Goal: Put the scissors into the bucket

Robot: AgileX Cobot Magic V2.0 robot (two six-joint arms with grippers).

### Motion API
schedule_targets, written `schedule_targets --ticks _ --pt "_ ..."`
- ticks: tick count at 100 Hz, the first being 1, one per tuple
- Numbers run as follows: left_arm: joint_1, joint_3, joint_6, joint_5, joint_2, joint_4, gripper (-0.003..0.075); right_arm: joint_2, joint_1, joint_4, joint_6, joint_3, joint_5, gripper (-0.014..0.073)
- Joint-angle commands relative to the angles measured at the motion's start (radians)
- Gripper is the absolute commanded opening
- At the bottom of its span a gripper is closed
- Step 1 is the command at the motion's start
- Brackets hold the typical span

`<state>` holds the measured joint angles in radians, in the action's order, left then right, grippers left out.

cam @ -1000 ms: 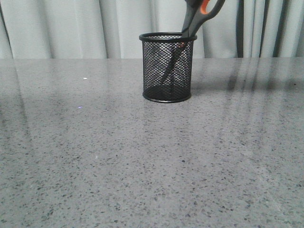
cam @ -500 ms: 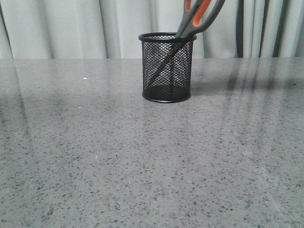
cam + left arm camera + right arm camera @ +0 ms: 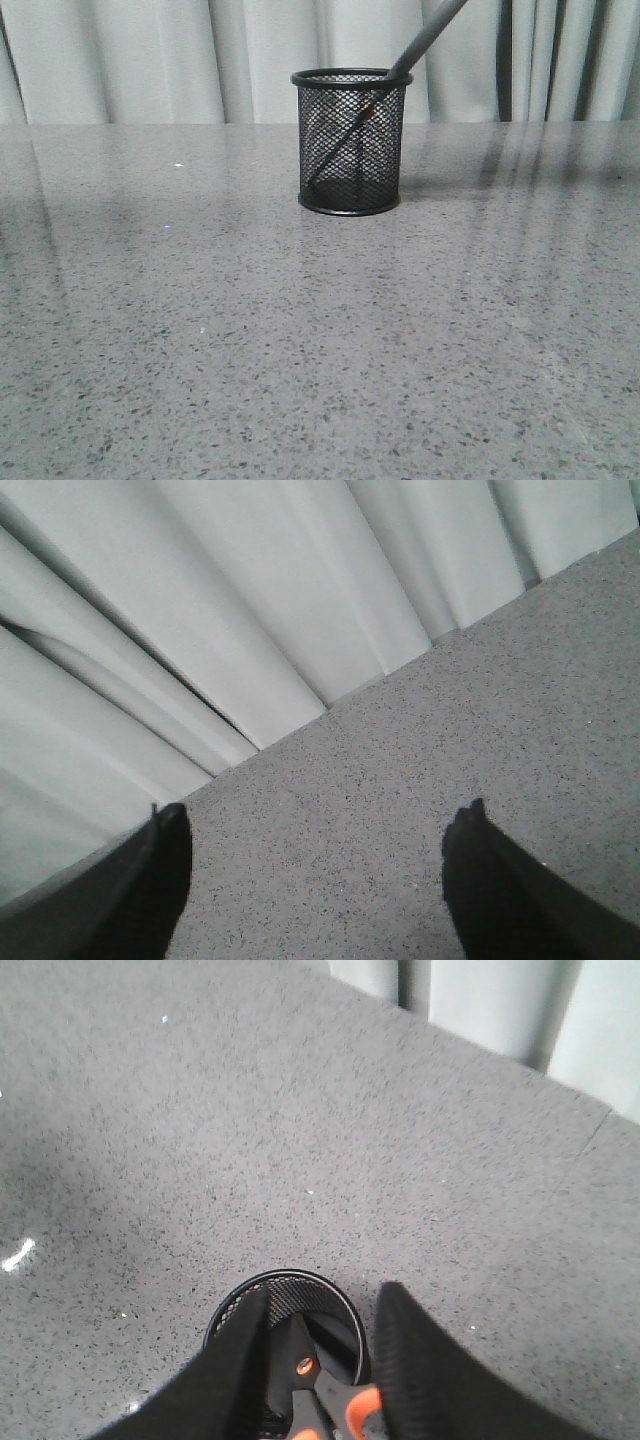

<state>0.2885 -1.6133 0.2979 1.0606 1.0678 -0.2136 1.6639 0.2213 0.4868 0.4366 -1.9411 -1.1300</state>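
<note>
Scissors [image 3: 352,135] now leaning lower in bucket [image 3: 350,140], handles rotated edge-on

left gripper [image 3: 320,880] with fingers spread wide, right gripper [image 3: 318,1380] fingers close together, pointing obliquely forward

A staged test booth or lab seems likeliest: pale pleated curtains [image 3: 130,60] are hanging at twelve o'clock behind a speckled grey stone-look surface [image 3: 300,340].

Speckled table [image 3: 300,350] (grey), pale curtain [image 3: 130,60]
</note>
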Motion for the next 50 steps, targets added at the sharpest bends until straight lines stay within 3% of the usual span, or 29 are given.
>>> schedule_targets --ticks 1,8,19,37,50 --pt "-0.001 -0.023 -0.015 -0.094 -0.008 0.001 0.0384 -0.089 -0.014 0.03 -0.017 -0.034 0.04 0.0053" --pt "-0.001 -0.018 -0.015 -0.122 -0.008 0.008 0.0251 -0.124 -0.018 0.03 -0.019 -0.032 0.049 -0.0073" --pt "-0.001 -0.017 -0.017 -0.164 -0.018 0.015 -0.0025 -0.19 -0.018 0.028 -0.034 0.004 0.091 -0.0045" --pt "-0.001 0.02 -0.081 -0.262 -0.049 0.017 -0.0021 -0.337 -0.018 0.028 -0.04 0.181 0.284 -0.0045" --pt "-0.001 0.181 -0.145 -0.398 -0.139 0.017 -0.0021 -0.507 -0.018 0.028 -0.026 0.441 0.527 -0.0045"
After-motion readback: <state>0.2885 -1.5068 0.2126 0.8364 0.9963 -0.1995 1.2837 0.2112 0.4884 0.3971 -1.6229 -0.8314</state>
